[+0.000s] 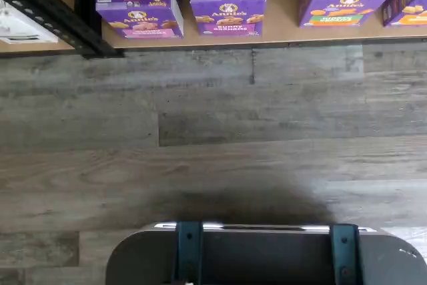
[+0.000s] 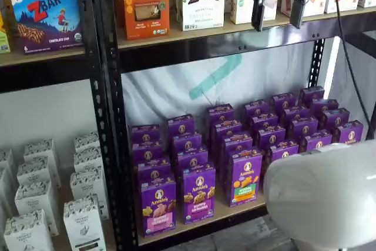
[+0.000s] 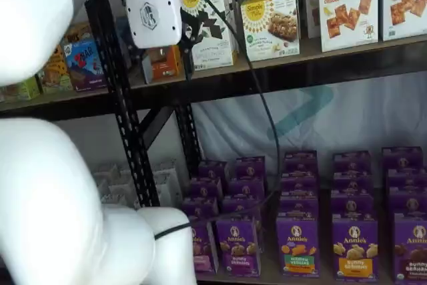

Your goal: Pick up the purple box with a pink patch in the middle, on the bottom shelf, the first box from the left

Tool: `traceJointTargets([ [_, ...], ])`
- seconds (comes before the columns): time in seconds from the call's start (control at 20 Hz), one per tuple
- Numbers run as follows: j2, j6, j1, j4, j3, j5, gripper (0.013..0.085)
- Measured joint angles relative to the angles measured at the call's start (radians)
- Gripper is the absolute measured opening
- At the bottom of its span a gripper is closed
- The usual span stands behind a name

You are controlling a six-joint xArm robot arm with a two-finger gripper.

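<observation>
A robot gripper (image 2: 277, 18) hangs high in front of the upper shelf, its two black fingers spread apart with nothing between them. Far below, the purple box (image 2: 158, 206) with a pink patch stands upright at the front left end of the bottom shelf (image 2: 235, 211), beside a similar purple box (image 2: 198, 193).

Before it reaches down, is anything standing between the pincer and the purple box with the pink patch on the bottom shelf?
Nothing visible. The pincer hangs open by the upper shelf; the purple box stands at the front edge of the bottom shelf, its face unobstructed.
</observation>
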Motion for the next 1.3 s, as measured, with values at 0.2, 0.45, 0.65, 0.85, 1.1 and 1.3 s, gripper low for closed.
traceJointTargets([
  [0.2,-0.002,0.037,0.045,-0.022,0.060,-0.044,0.0850],
  [0.45,0.001,0.061,0.070,-0.026,0.146,-0.105,0.0850],
  [0.65,0.008,0.079,0.091,-0.033,0.222,-0.170,0.0850],
  [0.85,0.011,0.096,0.110,-0.043,0.297,-0.254,0.0850],
  [1.1,0.023,0.120,0.136,-0.048,0.390,-0.387,0.0850],
  [1.3,0.046,0.142,0.159,-0.050,0.456,-0.494,0.0850],
])
